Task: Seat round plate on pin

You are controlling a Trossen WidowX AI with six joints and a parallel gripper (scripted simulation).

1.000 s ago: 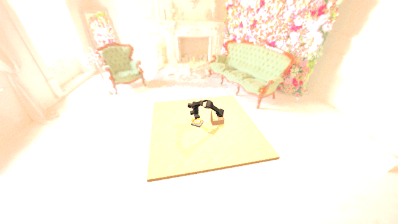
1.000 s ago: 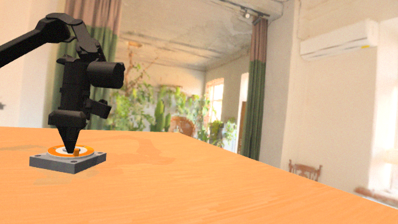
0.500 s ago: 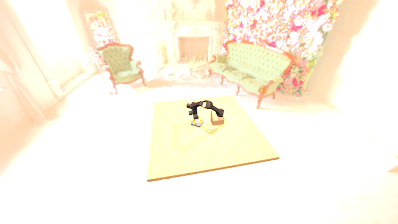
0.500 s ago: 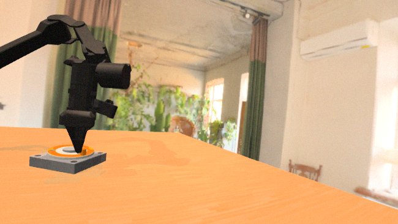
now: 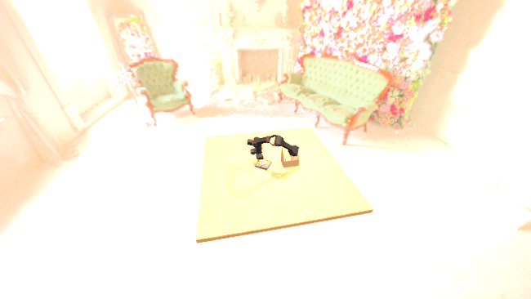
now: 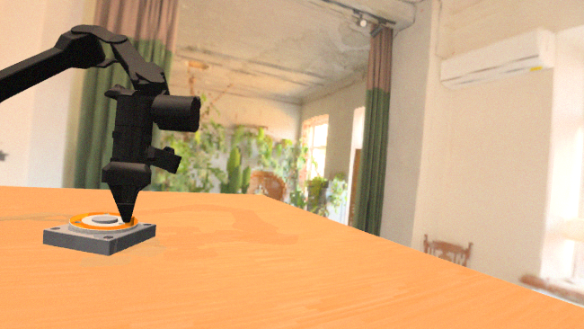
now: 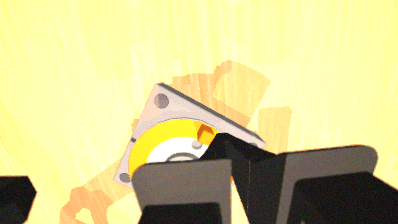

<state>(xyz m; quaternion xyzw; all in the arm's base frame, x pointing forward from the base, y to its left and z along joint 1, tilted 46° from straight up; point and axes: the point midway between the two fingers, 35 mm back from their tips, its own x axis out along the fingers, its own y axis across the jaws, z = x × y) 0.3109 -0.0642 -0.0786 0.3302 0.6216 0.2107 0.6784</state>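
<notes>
End effector (image 6: 126, 218), pinched shut and holding nothing, presses its tip beside the orange tab (image 7: 204, 133) of the round plate (image 7: 152, 141) on the gray base (image 6: 99, 238), far left on the tabletop (image 6: 292, 270). Nudging the tab gently sideways should turn the hole over the pin.

A black robot arm (image 5: 273, 146) arched over a pale yellow table (image 5: 282, 204), its gripper (image 5: 260, 157) pointing down above a small grey base (image 5: 262, 164) bearing a yellow round plate (image 5: 263, 162). The arm's far end stood on a tan block (image 5: 289, 160). Behind the table were a green armchair (image 5: 161, 87), a green sofa (image 5: 336, 90), a white fireplace (image 5: 257, 61) and a flower wall (image 5: 368, 33), all washed out by glare.
</notes>
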